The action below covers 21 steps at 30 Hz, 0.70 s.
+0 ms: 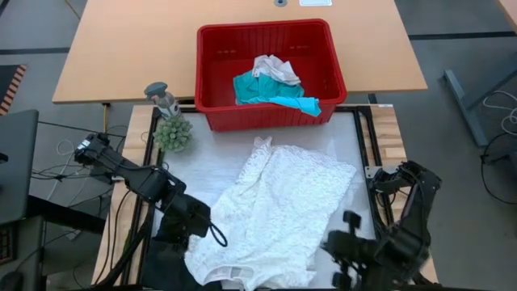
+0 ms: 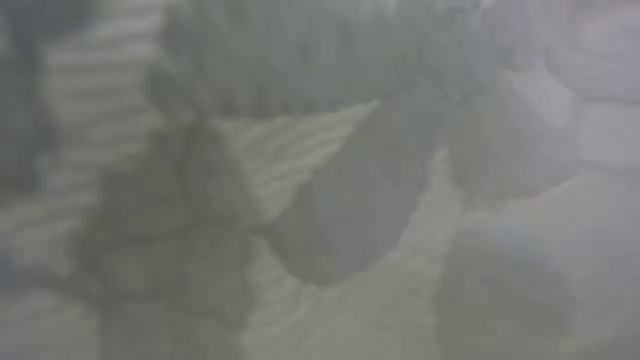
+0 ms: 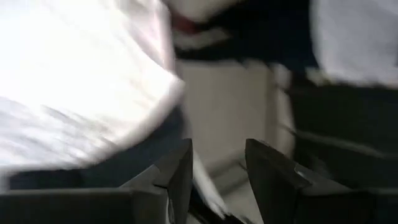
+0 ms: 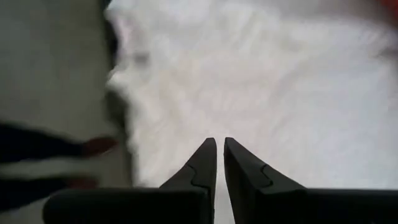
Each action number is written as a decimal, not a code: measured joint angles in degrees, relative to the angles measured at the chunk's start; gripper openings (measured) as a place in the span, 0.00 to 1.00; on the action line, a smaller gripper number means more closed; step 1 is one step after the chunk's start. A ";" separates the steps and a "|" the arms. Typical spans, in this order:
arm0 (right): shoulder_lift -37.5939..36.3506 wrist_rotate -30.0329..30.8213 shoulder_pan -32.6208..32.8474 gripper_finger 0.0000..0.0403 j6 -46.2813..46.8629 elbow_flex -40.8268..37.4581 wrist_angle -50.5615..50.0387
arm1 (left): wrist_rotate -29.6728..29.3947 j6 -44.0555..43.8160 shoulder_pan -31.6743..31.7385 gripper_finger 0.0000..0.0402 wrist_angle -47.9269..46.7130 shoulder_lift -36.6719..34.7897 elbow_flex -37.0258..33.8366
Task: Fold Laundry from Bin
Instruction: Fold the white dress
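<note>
Left gripper point(image 3: 217, 168), fingers parted with nothing between them, sits at the near-left corner of the white lacy garment point(image 1: 279, 214) spread across most of the worktop's point(image 1: 218, 158) depth. Right gripper point(image 4: 220, 163), fingers narrowed to a slit, hovers at the garment's near-right edge. Teal and white laundry point(image 1: 271, 85) remains in the red bin point(image 1: 212, 61) at the worktop's far edge.

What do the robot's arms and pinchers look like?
Both arms are dark, chunky and jointed, with black cables looping along them. The left tool and the right tool each end in two black, wedge-shaped fingers that narrow to points, with a small notch along the inner edge.
</note>
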 joint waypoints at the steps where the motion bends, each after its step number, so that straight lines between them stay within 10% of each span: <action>1: -0.61 1.16 -1.35 0.14 -0.62 -1.27 -0.32 | -3.64 1.19 0.64 0.33 0.22 -0.12 0.00; 8: -7.16 0.77 -14.08 0.14 -0.65 -16.81 -0.06 | -16.56 13.82 11.89 0.34 2.42 -1.01 -0.03; 21: -17.13 -7.96 -25.45 0.21 -10.93 -38.90 22.17 | -17.01 26.40 26.89 0.37 22.26 -0.91 -21.81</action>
